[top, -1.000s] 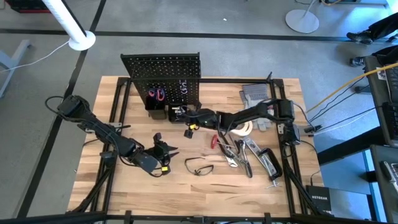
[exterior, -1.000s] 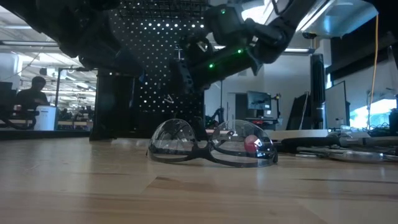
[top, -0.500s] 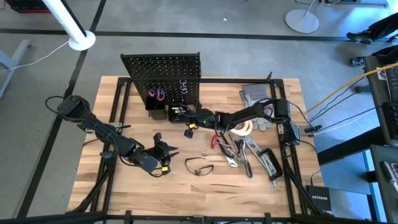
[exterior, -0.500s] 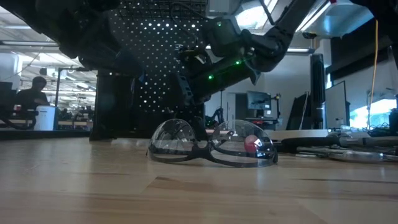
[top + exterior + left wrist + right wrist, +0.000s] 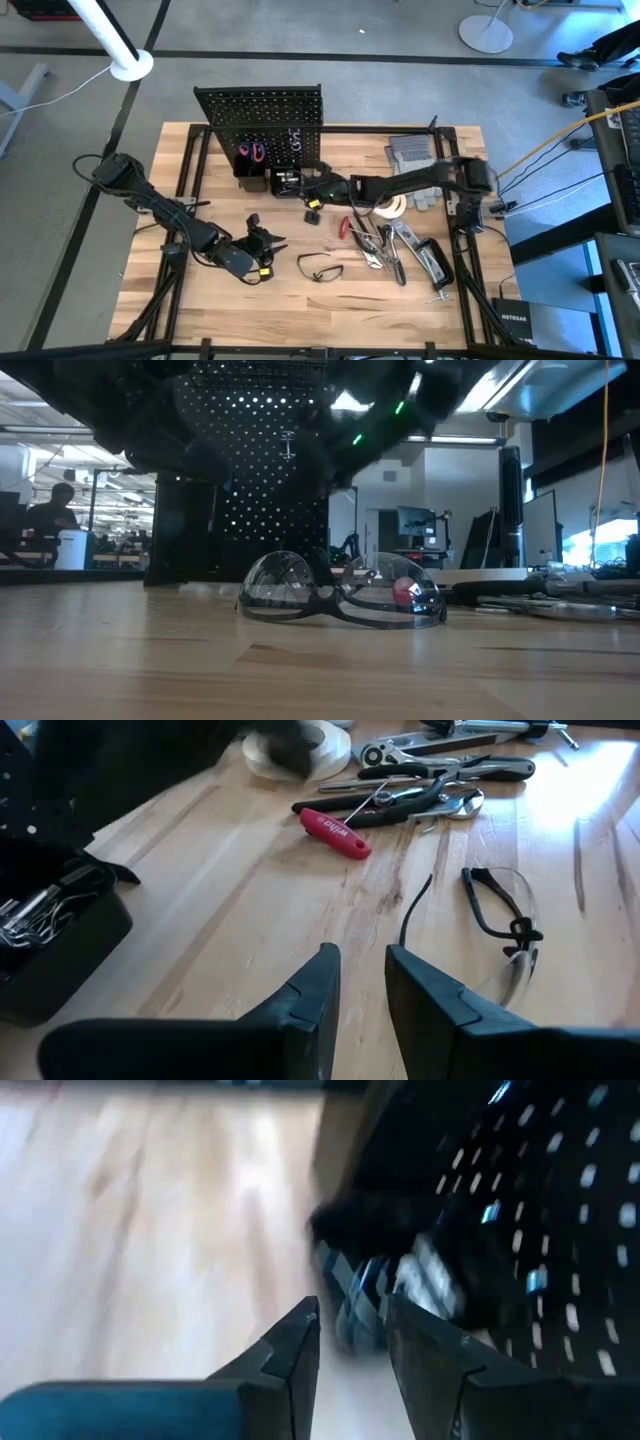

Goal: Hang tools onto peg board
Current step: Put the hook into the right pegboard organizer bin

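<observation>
Left pincer point(image 5: 262, 240) sits low toward the counter's point(image 5: 200, 310) front-left part, parked. Fingers point(image 5: 310, 990) a narrow gap apart, nothing between them. Reads as waiting, clear of the other arm's reach.

Peg board point(image 5: 262, 125) stands upright at the back edge, left of centre, bins point(image 5: 252, 172) on its front. Something red/pink point(image 5: 252, 152) already sits on its front, above one bin. Board at the back keeps its face toward both arms.

Safety glasses point(image 5: 320, 268) lie near the front edge, about centre, untouched, lenses up in the low view point(image 5: 340, 592).

Right pincer point(image 5: 285, 182) is stretched across to the foot of the peg board, right by the bins. Wrist view shows its fingers point(image 5: 290, 1345) a little way apart, with a blurred dark and silver object point(image 5: 385, 1295) just ahead against the perforated panel; cannot tell if it's gripped or already resting there. My guess: placing or releasing a small tool at the board.

Remaining tools point(image 5: 385, 240) are heaped right of centre: red-handled screwdriver point(image 5: 335, 830), wrenches, white tape roll point(image 5: 390, 208), hacksaw point(image 5: 432, 262) toward the right edge. Clustered within the right arm's reach, so it likely feeds from that pile.

Grey gloves point(image 5: 408, 150) at back right, not part of the job.
</observation>
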Controlling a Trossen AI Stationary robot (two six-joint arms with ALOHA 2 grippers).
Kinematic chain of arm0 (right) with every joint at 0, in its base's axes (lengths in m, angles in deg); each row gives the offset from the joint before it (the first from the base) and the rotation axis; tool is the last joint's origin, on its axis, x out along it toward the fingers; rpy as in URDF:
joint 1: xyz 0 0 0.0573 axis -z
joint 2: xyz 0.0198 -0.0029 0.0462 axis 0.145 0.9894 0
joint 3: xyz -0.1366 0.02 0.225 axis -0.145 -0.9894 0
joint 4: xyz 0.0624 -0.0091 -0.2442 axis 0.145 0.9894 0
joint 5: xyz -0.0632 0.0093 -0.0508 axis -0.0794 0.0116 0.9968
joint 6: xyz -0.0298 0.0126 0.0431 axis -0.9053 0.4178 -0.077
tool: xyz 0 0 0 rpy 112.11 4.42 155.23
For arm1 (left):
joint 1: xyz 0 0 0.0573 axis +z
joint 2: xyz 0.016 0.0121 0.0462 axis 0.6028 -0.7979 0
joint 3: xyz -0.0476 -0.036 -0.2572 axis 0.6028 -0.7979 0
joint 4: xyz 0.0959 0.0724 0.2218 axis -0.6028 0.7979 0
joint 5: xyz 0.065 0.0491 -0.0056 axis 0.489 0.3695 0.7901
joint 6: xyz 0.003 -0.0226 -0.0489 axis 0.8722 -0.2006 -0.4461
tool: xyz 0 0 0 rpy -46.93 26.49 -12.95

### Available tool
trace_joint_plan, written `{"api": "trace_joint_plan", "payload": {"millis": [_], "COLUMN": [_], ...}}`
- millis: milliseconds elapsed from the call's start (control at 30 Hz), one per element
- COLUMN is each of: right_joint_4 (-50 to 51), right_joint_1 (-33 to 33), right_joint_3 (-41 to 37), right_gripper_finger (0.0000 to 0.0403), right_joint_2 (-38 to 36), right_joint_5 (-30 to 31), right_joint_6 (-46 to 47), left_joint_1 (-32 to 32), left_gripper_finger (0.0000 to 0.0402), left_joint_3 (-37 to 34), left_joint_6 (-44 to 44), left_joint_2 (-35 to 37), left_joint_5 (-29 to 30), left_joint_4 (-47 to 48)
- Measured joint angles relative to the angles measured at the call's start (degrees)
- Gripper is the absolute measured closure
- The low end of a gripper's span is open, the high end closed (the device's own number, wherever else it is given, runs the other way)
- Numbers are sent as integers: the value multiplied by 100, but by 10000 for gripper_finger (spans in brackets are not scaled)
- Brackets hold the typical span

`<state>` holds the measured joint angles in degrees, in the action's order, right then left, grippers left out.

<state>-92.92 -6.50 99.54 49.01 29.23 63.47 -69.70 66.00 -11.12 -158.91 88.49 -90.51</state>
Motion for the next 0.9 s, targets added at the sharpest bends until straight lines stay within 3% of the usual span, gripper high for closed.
{"api": "trace_joint_plan", "payload": {"millis": [233,433,633,900], "right_joint_4": [3309,5168,5173,4143], "right_joint_1": [-747,-1233,-1614,-2392], "right_joint_3": [64,30,-372,-937], "right_gripper_finger": [285,285,285,285], "right_joint_2": [-1142,-1261,-1257,-1259], "right_joint_5": [-13,95,-381,-992], "right_joint_6": [521,1445,1848,1835], "left_joint_1": [-1,-1,-1,-1], "left_gripper_finger": [329,329,329,329], "left_joint_3": [0,1,1,1], "left_joint_6": [3,21,20,26], "left_joint_2": [0,0,0,0], "left_joint_5": [-2,-2,-2,-2], "left_joint_4": [-7,-3,-4,-27]}}
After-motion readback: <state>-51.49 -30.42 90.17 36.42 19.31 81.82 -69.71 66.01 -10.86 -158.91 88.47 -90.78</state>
